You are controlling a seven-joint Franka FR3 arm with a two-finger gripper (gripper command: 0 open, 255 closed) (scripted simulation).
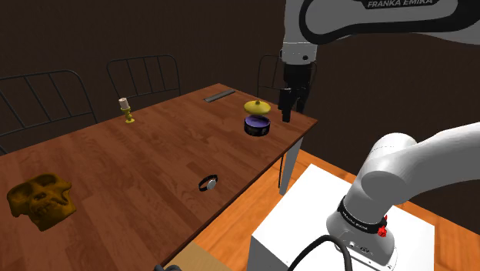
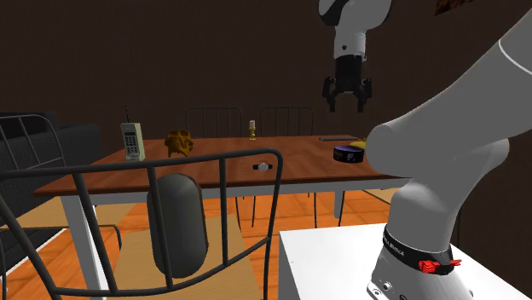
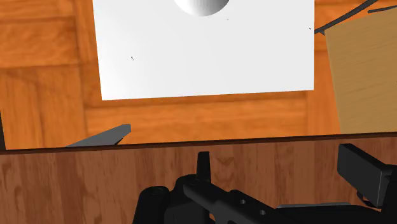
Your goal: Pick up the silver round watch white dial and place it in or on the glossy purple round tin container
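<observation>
Well, closest to me a dark metal-framed chair point(image 2: 177, 222) stands in front of the wooden table point(image 1: 138, 154). Beside it the white stand point(image 2: 341, 264) carries the white Franka arm point(image 1: 400, 23). On the arm's upper link, "FRANKA EMIKA" reads in pale letters on a dark band. A dark ring at the arm's base has red marks and lettering too small to read.

On the table, the silver round watch point(image 1: 208, 183) lies flat near the edge that faces the stand, touching nothing. It is well apart from the glossy purple tin point(image 1: 258, 125), which sits by the table's corner. A yellow dish-shaped thing point(image 1: 259, 107) is just behind the tin.

High over that corner hangs the black gripper point(image 2: 345, 104), roughly above the tin and well clear of the tabletop. Its fingers are spread apart with nothing between them.

Farther along the table sit a yellow-brown skull point(image 1: 42, 200), an old brick-style mobile phone point(image 2: 132, 141) standing upright, a small yellow candlestick-like figure point(image 1: 127, 110) and a flat grey bar point(image 1: 219, 95). More dark wire chairs point(image 1: 142, 73) line the far side against a dark wall.
</observation>
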